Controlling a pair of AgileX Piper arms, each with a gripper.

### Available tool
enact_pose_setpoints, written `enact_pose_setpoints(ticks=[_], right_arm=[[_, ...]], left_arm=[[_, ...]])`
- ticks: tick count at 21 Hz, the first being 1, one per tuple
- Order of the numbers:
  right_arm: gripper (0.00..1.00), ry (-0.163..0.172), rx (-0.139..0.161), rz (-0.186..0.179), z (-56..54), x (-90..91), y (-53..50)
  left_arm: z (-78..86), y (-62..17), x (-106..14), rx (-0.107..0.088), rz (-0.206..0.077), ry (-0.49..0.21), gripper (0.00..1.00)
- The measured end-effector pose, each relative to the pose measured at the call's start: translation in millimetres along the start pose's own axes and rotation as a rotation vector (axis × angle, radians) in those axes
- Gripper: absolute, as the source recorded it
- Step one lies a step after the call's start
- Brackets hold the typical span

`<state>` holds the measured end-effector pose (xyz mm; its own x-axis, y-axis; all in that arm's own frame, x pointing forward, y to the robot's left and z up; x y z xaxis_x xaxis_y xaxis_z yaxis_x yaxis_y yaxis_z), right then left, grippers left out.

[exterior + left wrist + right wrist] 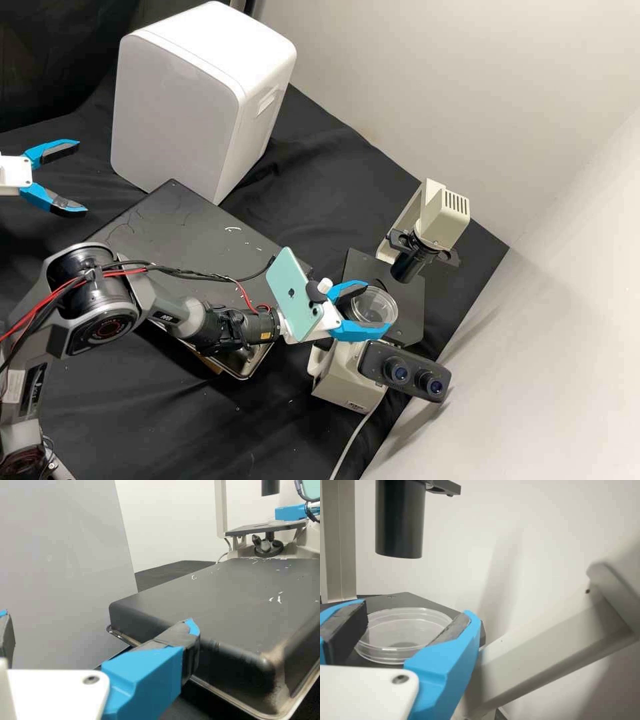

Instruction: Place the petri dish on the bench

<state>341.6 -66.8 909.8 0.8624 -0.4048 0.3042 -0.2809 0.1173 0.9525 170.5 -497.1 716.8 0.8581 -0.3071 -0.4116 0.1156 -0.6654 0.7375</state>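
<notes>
The right gripper [371, 308] is closed around the petri dish [379, 300]. Its blue fingers [347, 289] are narrowed to the dish's width. In the right wrist view the black pads [451, 630] are seen against the clear rim on either side. The dish is held at 4 o'clock in the high view, on the black stage [407, 313] of the microscope [347, 383]. Whether it rests on the stage or is raised just off it cannot be told.

The dish is hemmed in on several sides:
- The dark condenser tube [405, 263] hangs close above it at 1 o'clock.
- The eyepieces [413, 379] are set at 5 o'clock.
- A mint-green camera [295, 303] on the wrist is carried at 9 o'clock.

The left gripper [70, 177] is held at 9 o'clock over the black bench [320, 173]. Its fingers are spread wide and nothing is gripped between them. A black tray [193, 230] lies at 4 o'clock from it, and a white box [200, 100] stands at 2 o'clock. In the left wrist view one pad is seen near the tray's corner, but contact cannot be judged. The tray's near corner is crossed by the right arm [200, 320].
</notes>
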Motion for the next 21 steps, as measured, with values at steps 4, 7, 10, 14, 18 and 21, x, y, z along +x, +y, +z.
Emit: enact_pose_setpoints(ticks=[4,7,10,14,18,21], right_arm=[[1.0,0.018,0.015,-0.005,0.9,-3.8,-3.6],[1.0,0.055,0.041,-0.02,-1.1,-6.5,-4.8],[1.0,0.098,0.053,-0.036,-0.7,-12.1,-3.7],[1.0,0.161,0.154,0.012,4.9,-18.9,8.1],[1.0,0.263,0.283,0.181,9.6,-25.2,33.0],[1.0,0.279,0.293,0.215,8.9,-31.3,37.8]], left_arm=[[0.0,0.0,0.0,0.0,0.0,0.0,1.0],[0.0,0.0,0.0,0.0,0.0,0.0,1.0],[0.0,-0.1,0.0,0.0,-0.001,0.0,1.0],[2.6,-2.9,0.7,0.0,-0.015,-0.01,1.0],[6.0,-6.9,1.5,0.002,-0.035,-0.026,1.0],[6.7,-8.0,1.7,0.0,-0.04,-0.023,1.0]])
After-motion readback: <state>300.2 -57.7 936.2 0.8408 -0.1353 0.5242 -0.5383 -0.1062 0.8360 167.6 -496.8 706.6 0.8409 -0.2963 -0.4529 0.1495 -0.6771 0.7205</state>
